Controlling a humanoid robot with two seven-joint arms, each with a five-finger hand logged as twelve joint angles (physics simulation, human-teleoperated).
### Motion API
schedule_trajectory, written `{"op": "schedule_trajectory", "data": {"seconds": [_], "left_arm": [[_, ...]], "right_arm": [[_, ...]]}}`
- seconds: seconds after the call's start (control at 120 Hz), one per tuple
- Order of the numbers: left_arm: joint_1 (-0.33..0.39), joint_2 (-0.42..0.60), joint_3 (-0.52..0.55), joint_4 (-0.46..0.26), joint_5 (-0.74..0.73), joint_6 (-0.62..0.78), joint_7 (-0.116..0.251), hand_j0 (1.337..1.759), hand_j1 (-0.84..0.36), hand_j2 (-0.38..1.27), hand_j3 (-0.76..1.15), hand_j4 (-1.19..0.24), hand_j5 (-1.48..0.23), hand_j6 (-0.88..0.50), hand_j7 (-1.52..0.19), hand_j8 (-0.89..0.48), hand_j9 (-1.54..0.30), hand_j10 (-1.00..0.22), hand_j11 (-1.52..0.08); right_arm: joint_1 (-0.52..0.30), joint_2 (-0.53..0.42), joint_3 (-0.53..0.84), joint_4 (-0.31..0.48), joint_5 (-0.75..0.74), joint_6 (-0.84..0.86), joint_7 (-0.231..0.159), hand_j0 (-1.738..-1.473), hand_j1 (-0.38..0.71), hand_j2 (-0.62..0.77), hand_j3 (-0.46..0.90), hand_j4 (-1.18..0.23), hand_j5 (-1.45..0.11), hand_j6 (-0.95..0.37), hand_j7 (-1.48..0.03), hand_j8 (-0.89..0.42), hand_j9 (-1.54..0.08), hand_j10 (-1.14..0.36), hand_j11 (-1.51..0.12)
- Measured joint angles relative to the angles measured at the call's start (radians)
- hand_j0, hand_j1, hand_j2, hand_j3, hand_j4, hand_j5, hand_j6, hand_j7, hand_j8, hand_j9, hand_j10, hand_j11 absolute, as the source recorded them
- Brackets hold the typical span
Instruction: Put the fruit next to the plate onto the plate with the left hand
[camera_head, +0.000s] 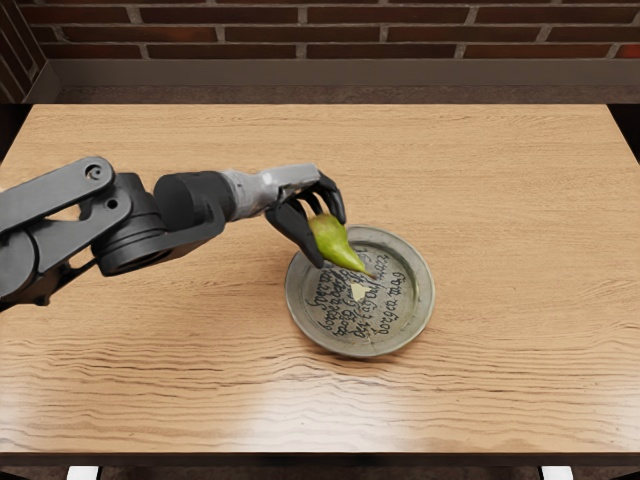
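Head view, and you've got your left arm (95, 220) coming in from the left edge, stretched across the wooden desk (500, 180) with the forearm pointing right. Your left hand (303, 208) sits right at the upper-left rim of the plate (424, 300), and it's clamped on the fruit (335, 243). The dark fingers (300, 235) curl down around the fat end, with one long finger running down the left side of it and the others hooked over the top.

Look at the fruit itself: yellow-green, pear-shaped, tilted, thick end up in your grip, narrow end slanting down and to the right. That narrow tip reaches past the rim and over the inner part of the plate, on its far half. You can't tell from this angle whether the tip is touching the plate or hanging just above it.

The plate is round, grey-green, with dark script-like markings across its floor and a small pale patch near the middle. It lies flat on the desk, a bit right of centre and toward the near side. Behind the far edge of the desk you can see a brick wall (330, 30).
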Motion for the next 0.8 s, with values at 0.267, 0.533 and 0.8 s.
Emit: {"op": "schedule_trajectory", "data": {"seconds": [0.267, 0.533, 0.8], "left_arm": [[-0.038, 0.016, -0.014, 0.001, -0.098, -0.016, 0.0, 1.657, 0.01, 0.25, 0.0, -0.36, -0.5, -0.23, -0.48, -0.26, -0.48, -0.37, -0.48], [0.227, 0.192, -0.325, 0.053, -0.901, -0.415, 0.0, 1.658, 0.23, 0.07, 0.0, -0.12, -0.17, -0.09, -0.16, -0.09, -0.16, -0.12, -0.16], [0.584, 0.333, -0.662, 0.164, -1.221, -0.495, 0.0, 1.658, 0.29, 0.02, 0.0, -0.05, -0.07, -0.04, -0.07, -0.04, -0.07, -0.05, -0.07]], "right_arm": [[0.0, 0.0, 0.0, 0.0, 0.0, 0.0, 0.0, -1.658, -0.35, 0.0, 0.0, 0.0, 0.0, 0.0, 0.0, 0.0, 0.0, 0.0, 0.0], [0.0, 0.0, 0.0, 0.0, 0.0, 0.0, 0.0, -1.658, -0.35, 0.0, 0.0, 0.0, 0.0, 0.0, 0.0, 0.0, 0.0, 0.0, 0.0], [0.001, 0.0, 0.0, 0.0, 0.0, 0.0, 0.0, -1.658, -0.35, 0.0, 0.0, 0.0, 0.0, 0.0, 0.0, 0.0, 0.0, 0.0, 0.0]]}}
